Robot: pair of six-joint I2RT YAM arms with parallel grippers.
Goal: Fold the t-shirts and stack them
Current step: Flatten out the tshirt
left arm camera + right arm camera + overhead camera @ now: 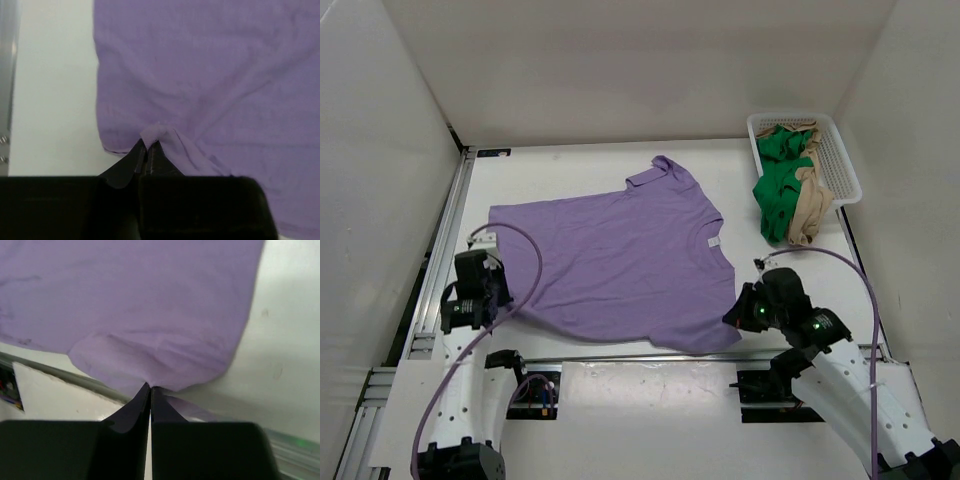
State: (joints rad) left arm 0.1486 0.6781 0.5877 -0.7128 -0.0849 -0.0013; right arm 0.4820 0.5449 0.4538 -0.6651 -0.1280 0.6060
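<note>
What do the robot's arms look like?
The left arm and right arm are white lower down, black and boxy near the end. A thin purple cable loops along each. Tiny green lights glow on the right one. The left tool and right tool have two dark pointed fingers.

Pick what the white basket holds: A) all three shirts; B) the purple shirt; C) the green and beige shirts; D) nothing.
C: the green shirt and beige shirt are bunched in the basket, while the purple shirt lies spread out apart from it.
</note>
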